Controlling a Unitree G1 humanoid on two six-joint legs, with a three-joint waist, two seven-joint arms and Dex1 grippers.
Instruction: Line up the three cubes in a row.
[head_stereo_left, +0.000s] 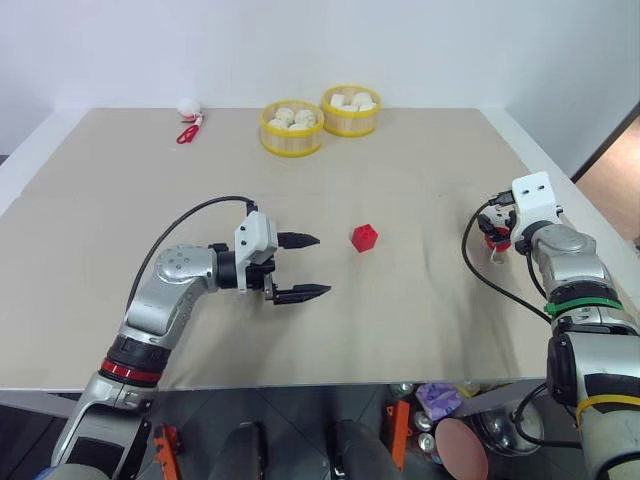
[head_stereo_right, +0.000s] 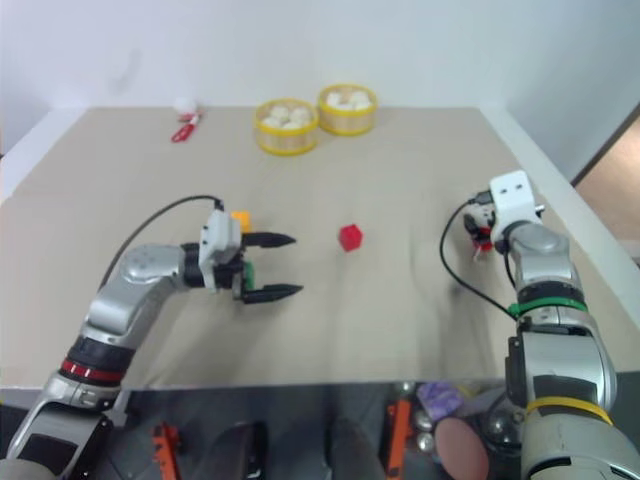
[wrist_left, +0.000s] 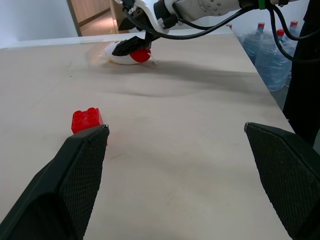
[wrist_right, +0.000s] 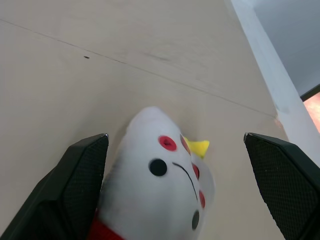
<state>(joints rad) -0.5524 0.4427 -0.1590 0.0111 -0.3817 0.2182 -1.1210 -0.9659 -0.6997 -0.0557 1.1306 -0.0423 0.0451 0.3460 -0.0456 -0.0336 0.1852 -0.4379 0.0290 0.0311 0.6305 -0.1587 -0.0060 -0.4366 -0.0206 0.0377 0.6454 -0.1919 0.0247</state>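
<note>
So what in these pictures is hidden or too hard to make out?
- Green cube: right eye view, mostly behind the left gripper, only a sliver shows.
- Yellow-orange cube: same view, partly hidden by that wrist.
- Toy figure: right wrist view, lower body cut off by the frame edge, between the open right gripper's fingers.
- Small white-and-red thing: too small to identify.

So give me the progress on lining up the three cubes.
No row is formed yet. The red cube sits alone mid-table; the yellow-orange cube and green cube lie by the open left claw, partly hidden. The right claw stands open around the white toy figure near the table's right edge. Left: bringing all three cubes into a line.
</note>
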